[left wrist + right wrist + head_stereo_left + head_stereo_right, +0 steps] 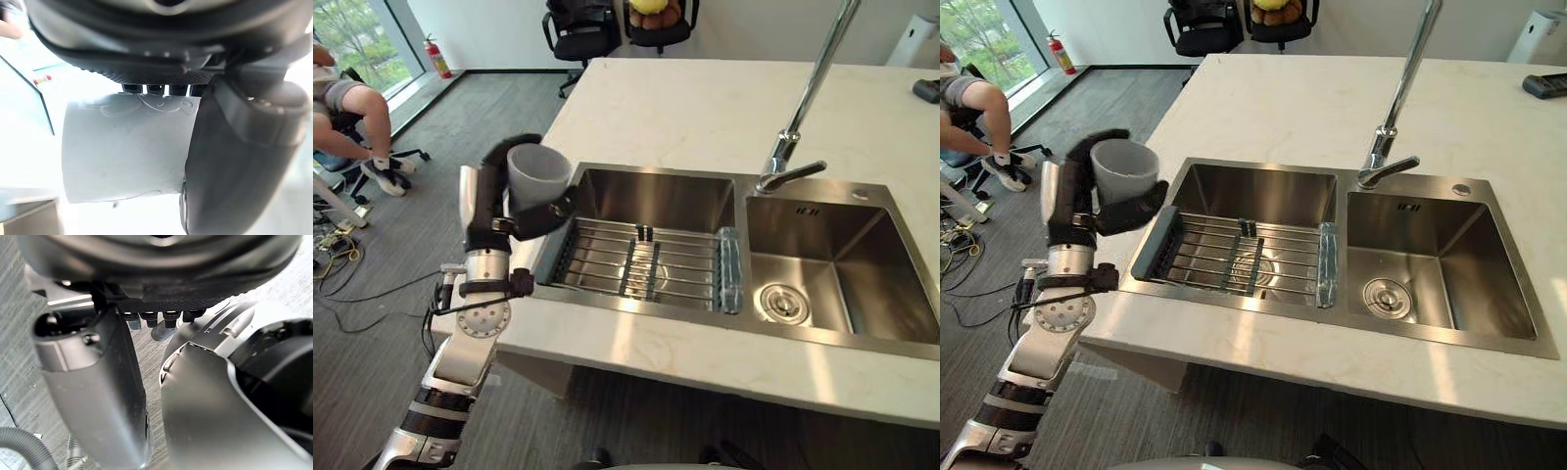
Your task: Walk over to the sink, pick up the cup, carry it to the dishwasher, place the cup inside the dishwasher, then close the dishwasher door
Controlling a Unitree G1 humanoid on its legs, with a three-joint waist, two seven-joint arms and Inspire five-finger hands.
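A grey cup (536,174) is upright in my left hand (499,211), whose fingers and thumb curl round its wall. Cup and hand hang above the counter's left edge, just left of the double steel sink (656,201). Close up, the cup's pale side (127,147) lies against the palm, with the dark thumb (234,161) pressed on it. My right hand (93,382) hangs low over grey carpet, its thumb straight and nothing held.
A wire rack (636,259) lies across the left basin, and a tall faucet (803,117) stands behind the sink. The white counter (685,108) stretches away behind. A person (352,108) sits at the far left; office chairs (582,29) stand beyond the counter.
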